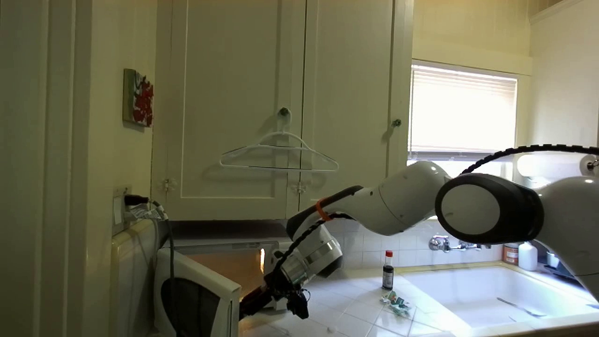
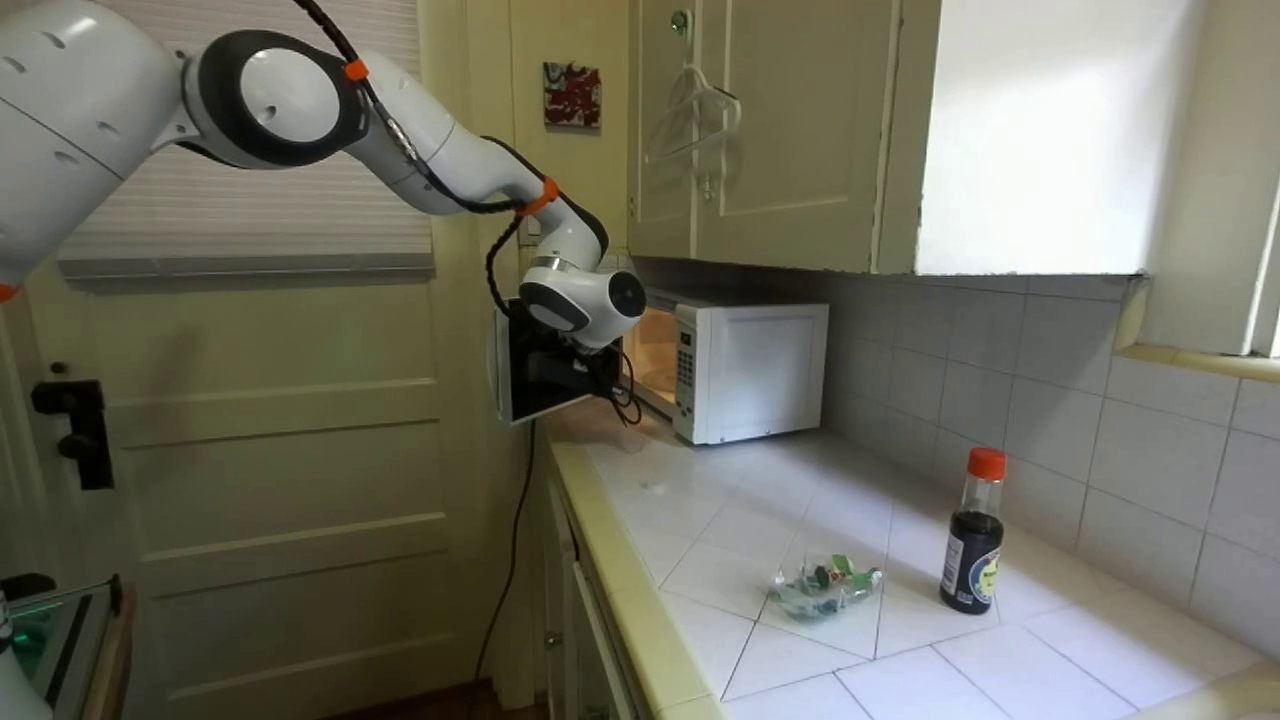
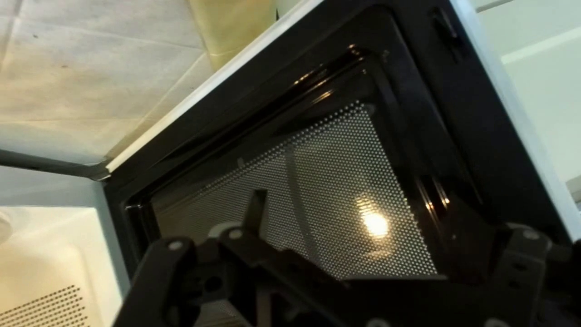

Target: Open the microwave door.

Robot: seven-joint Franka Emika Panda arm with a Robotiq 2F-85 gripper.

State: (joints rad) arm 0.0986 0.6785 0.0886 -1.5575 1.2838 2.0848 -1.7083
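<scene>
The white microwave [image 2: 765, 370] stands on the counter under the wall cabinets; it also shows in an exterior view [image 1: 224, 248]. Its door [image 1: 201, 302] stands wide open, swung out from the lit cavity. Its black inner face fills much of the wrist view [image 3: 317, 172] and shows partly in an exterior view [image 2: 530, 365]. My gripper [image 1: 250, 302] is on the inner side of the door, near its free edge. In the wrist view the fingers [image 3: 365, 218] are spread with nothing between them, facing the inner window. Whether they touch the door is unclear.
A red-capped bottle [image 2: 972, 535] and a crumpled clear wrapper [image 2: 825, 588] lie along the counter [image 2: 690, 510]. A sink [image 1: 472, 285] is further right. A white hanger [image 1: 281, 167] hangs from a cabinet knob. A black power cord [image 1: 171, 262] hangs before the door.
</scene>
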